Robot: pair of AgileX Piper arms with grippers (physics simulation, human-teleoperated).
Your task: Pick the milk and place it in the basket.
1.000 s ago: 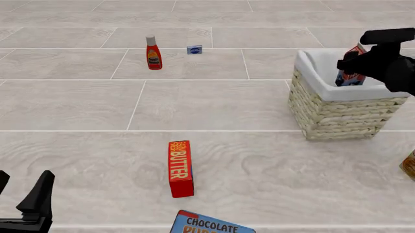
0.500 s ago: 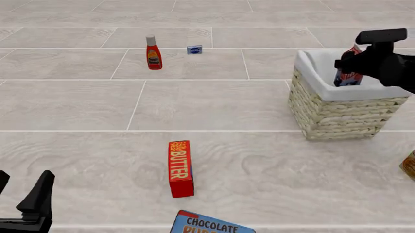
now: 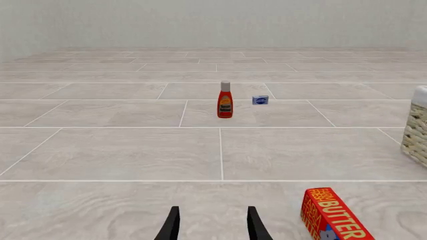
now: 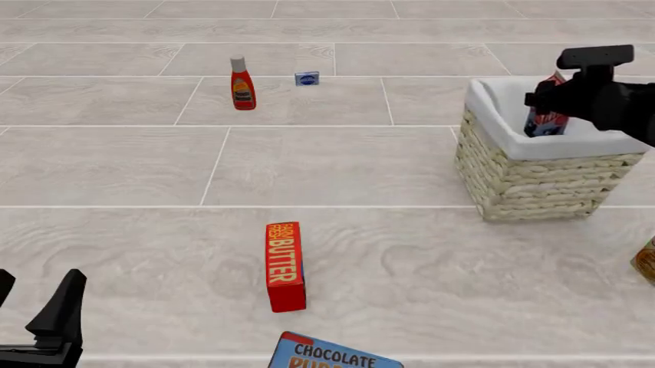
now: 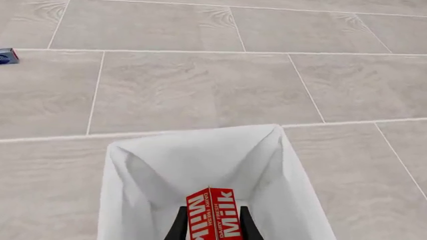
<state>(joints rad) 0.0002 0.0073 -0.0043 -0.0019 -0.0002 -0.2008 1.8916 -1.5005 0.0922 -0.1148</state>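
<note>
Even, diffuse brightness fills all three renders, with no glare or visible light source. Edges stay sharp from foreground to background, without blur or bending at the frame borders. Beside the ketchup bottle [image 4: 242, 84] only a faint contact shadow marks the tiled table [image 4: 327, 169]; the basket [image 4: 538, 165] lining shows soft grey shading in its folds.

Both arms matte black, blocky housings; left end effector [image 4: 31, 314] w/ slim tapered black fingers [image 3: 172, 225].
</note>
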